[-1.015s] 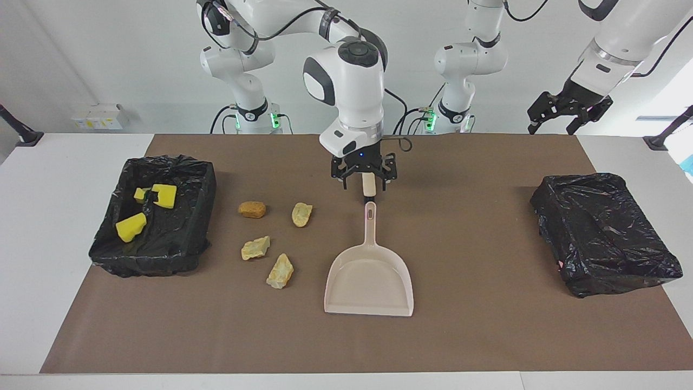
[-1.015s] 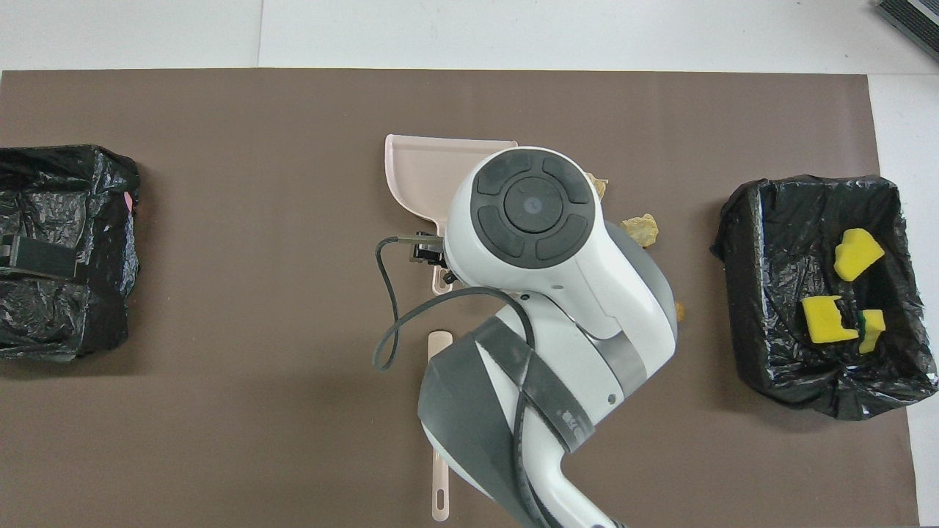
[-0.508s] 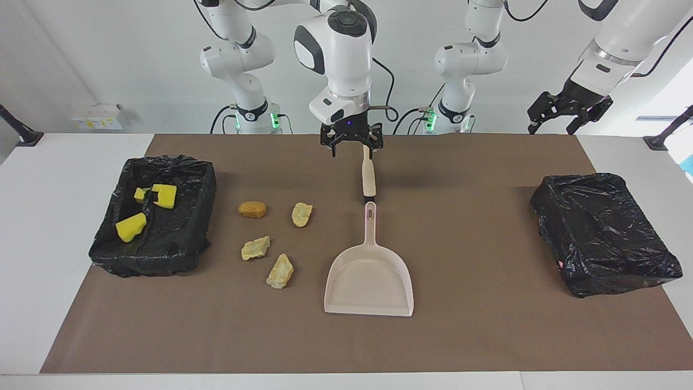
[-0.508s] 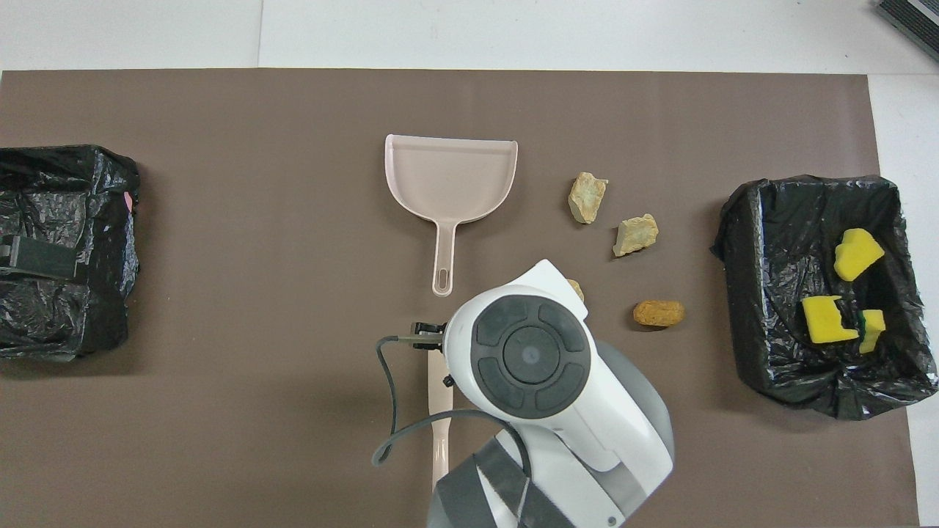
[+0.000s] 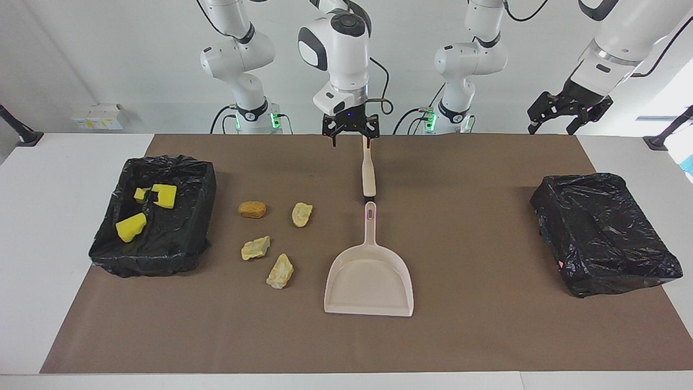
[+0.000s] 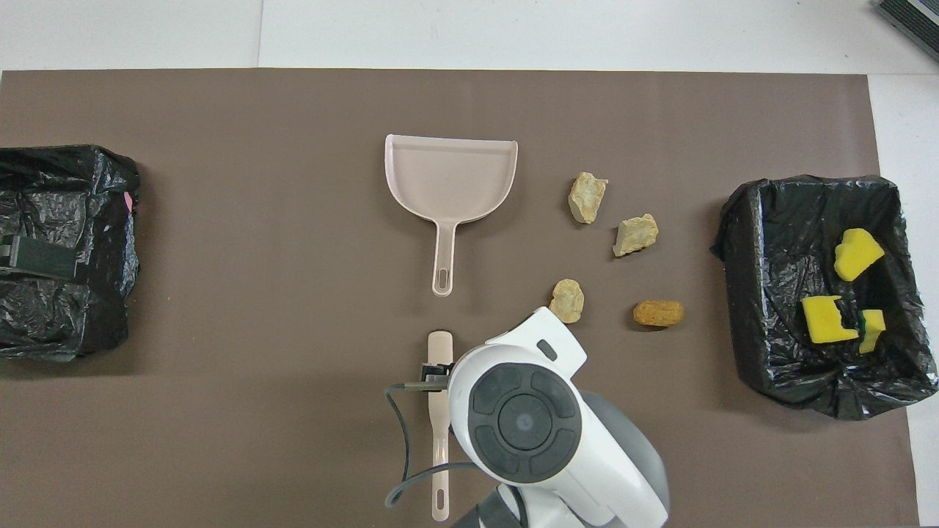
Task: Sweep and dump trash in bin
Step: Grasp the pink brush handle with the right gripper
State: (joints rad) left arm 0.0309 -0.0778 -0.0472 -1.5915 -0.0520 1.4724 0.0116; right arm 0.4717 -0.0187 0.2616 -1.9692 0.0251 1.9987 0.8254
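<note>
Brown mat (image 5: 487,336) covered white table (image 5: 54,216) | black-bagged box (image 5: 603,233) sat toward left arm's end | white wall box (image 5: 97,116) stood toward right arm's end

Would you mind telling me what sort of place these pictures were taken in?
Most likely a robotics lab set up for a cleaning trial: white arms mounted at a table covered by a brown mat, a staged dustpan, and bag-lined bins at each end.

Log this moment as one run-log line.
right claw: open, over brush | left claw: open, waiting | four lumps on mat | dustpan empty
</note>
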